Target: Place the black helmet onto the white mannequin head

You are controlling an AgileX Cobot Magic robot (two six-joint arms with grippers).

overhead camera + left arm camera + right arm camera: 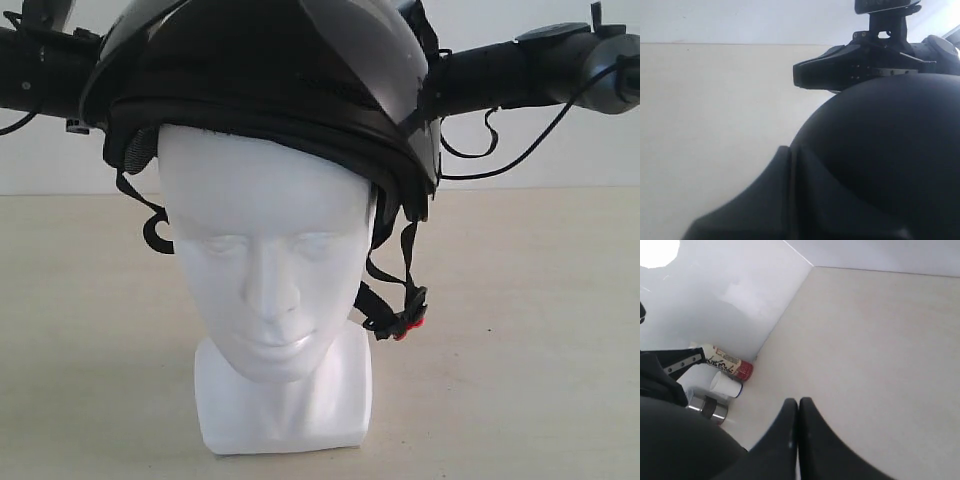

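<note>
The black helmet (270, 75) sits on top of the white mannequin head (265, 260), which faces the exterior camera on its squarish base. The smoke visor (370, 40) is tipped up, and the chin straps hang loose with the red buckle (410, 325) beside the jaw. My left gripper (790, 150) is shut, fingers together against the helmet shell (880, 160). My right gripper (798, 402) is shut too, with nothing between its fingers, beside the helmet (680, 445). In the left wrist view the right gripper (805, 72) lies on the shell's far side.
Both black arms (40, 65) (520, 65) reach in from the sides at helmet height. The beige table (520, 330) spreads around the base. By the white wall stand a red-capped can (727, 362), a white cup (725, 384) and a metal tin (707, 407).
</note>
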